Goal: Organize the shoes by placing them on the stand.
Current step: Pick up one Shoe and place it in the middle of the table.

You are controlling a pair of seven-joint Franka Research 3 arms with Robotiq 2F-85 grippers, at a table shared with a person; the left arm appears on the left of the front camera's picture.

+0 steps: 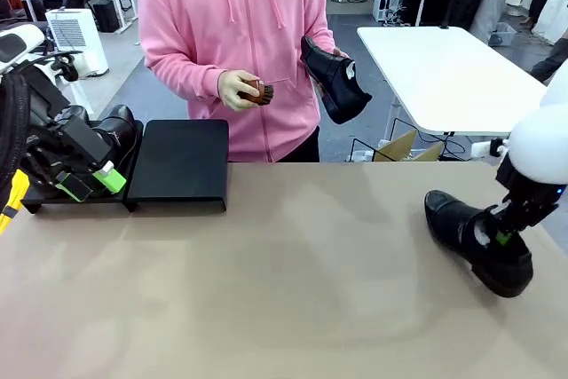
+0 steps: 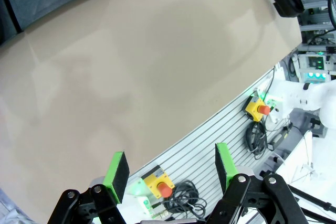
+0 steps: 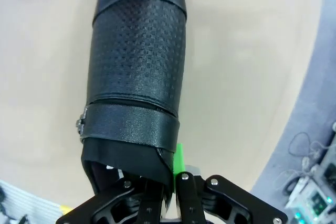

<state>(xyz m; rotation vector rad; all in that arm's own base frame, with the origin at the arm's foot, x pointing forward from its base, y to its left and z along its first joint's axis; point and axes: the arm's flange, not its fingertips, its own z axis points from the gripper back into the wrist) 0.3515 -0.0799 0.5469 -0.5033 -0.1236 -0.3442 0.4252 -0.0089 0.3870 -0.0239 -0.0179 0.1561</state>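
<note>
Shoes of glossy black leather show in three places. The first shoe [image 1: 461, 224] lies on the table [image 1: 293, 290], well to the right of the stand [image 1: 182, 166]. In the right wrist view, it [image 3: 137, 61] has a smooth pointed toe, a vamp embossed with a fine square grain, and a plain strap across the instep with a small metal buckle at one side. The right gripper [image 3: 176, 182] has its fingers pressed together, pinching the rim of this shoe's opening. One green pad [image 3: 180, 161] shows against the leather.

The second and third shoes rest on the stand's left platform, and the right platform is bare. The left gripper [image 1: 89, 184] hangs just in front of that left platform. Its fingers are spread wide with nothing between the green pads [image 2: 118, 169].

Beyond the stand, a person [image 1: 231, 24] in a pink hoodie holds up the fourth shoe [image 1: 335, 82], whose pale lining shows, and holds a small reddish-brown brush [image 1: 259, 92] beside it.
</note>
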